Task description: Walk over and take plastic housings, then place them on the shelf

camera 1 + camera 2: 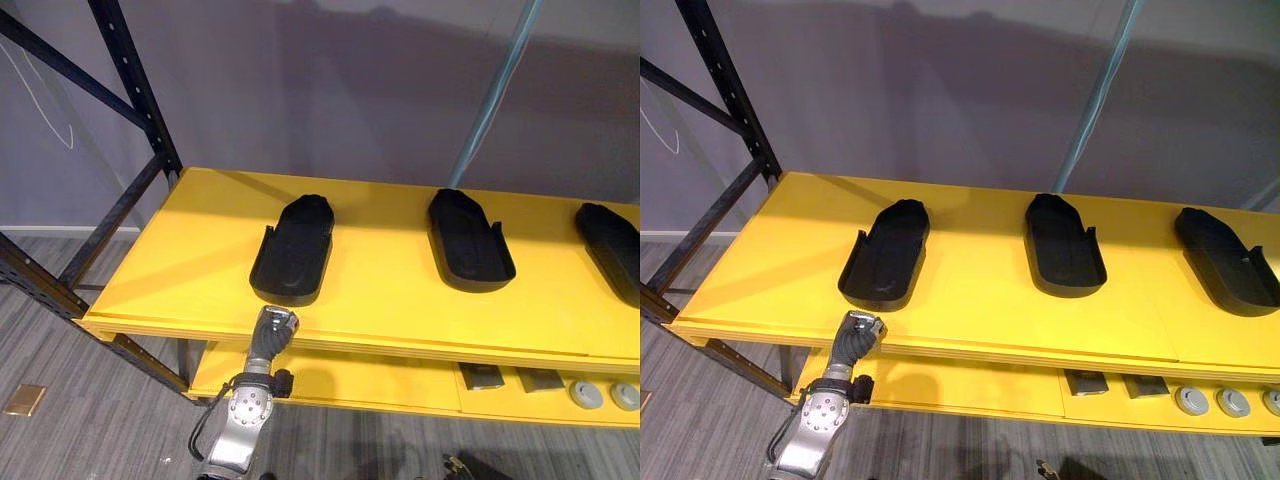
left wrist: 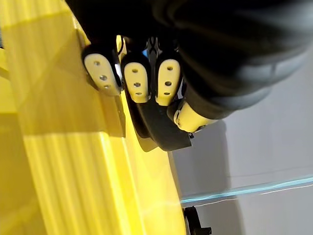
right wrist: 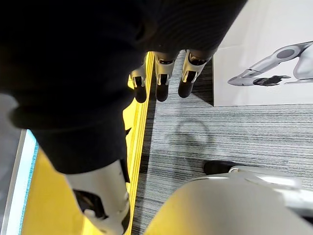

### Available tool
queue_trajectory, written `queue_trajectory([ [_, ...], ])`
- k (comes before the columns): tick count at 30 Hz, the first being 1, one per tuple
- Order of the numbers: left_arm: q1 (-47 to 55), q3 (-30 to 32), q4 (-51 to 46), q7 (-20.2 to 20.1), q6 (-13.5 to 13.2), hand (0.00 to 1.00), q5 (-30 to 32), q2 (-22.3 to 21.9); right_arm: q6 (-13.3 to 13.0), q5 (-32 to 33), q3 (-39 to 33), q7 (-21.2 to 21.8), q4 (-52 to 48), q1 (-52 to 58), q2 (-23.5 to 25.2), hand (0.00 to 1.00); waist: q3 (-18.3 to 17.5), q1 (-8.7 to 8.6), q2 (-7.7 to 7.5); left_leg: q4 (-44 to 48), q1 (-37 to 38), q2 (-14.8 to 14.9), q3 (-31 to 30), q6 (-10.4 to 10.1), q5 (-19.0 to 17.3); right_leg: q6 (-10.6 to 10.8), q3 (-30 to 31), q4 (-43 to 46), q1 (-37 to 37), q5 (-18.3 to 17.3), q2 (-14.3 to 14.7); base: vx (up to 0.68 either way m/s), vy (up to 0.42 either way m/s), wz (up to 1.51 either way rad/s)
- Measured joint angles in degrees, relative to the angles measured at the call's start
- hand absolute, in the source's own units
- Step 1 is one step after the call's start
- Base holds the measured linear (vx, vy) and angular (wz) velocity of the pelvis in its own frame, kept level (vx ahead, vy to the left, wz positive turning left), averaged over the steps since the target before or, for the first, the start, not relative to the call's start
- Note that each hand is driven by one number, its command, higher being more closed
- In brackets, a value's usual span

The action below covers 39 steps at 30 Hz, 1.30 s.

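Two hands are showing, both holding nothing. Left hand (image 1: pixel 277 326) is sitting low at the front edge of the shelf (image 1: pixel 400 320), with its fingers (image 2: pixel 137 81) curled in against the yellow lip and nothing gripped. Right hand (image 3: pixel 162 73) is hanging over the grey floor (image 3: pixel 244 132) just beside the shelf edge, fingers straight and relaxed, empty. Under the top board, the lower shelf (image 1: pixel 380 385) is carrying two dark square parts (image 1: pixel 485 377) and some round grey discs (image 1: pixel 587 395) toward its right end. On the top board three black housings are lying hollow side up, well apart in a row. The left housing (image 1: pixel 295 250) is lying just beyond the left hand, the middle housing (image 1: pixel 468 240) is sitting near the centre, and the right housing (image 1: pixel 610 250) is running off the right edge of the view. All three are pointing their narrow ends to the back. A black rack post (image 1: pixel 135 85) is rising at the shelf's far left corner, with a brace slanting down from it. A pale blue pole (image 1: pixel 495 90) is leaning up behind the middle housing. A grey wall (image 1: pixel 330 80) is closing off the back.
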Motion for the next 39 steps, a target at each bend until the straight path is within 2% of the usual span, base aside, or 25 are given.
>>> queue_trajectory([
  [11,-2.03,0.02,0.00,1.10,0.02,1.00,0.44,0.04,0.01,-0.03,-0.02,0.00,0.33,-0.24,0.00,0.00,-0.03,-0.11,-0.04,0.00,-0.15,-0.13,0.61,0.20,-0.56,0.02,0.28,-0.79,-0.18,0.29,-0.08,-0.01,0.016,-0.02],
  [22,-6.41,0.05,3.60,1.41,1.10,1.00,1.27,1.22,0.06,-0.14,-0.05,0.02,0.41,-0.67,0.17,0.00,0.01,-1.79,-0.15,-0.01,0.03,-0.13,0.79,0.22,-0.57,0.03,0.51,-0.75,-0.03,0.32,-0.08,-0.01,0.005,0.00],
  [26,-7.29,0.35,5.35,1.60,2.03,1.00,2.09,1.28,0.07,-0.55,-0.33,0.03,0.41,-0.69,0.28,0.00,0.01,-2.06,-0.20,-0.01,-0.03,-0.12,1.54,0.20,-0.73,0.05,1.35,-0.72,-0.79,0.35,-0.08,-0.02,0.009,-0.10],
  [39,-10.84,2.48,9.24,2.49,2.67,1.00,2.41,1.53,0.18,-1.00,-1.29,0.04,0.80,-0.68,0.75,0.00,0.03,-2.85,-0.47,-0.02,0.68,-0.04,2.78,0.18,-0.89,-0.04,2.56,-0.74,-0.62,0.59,-0.01,-0.01,0.007,-0.04],
])
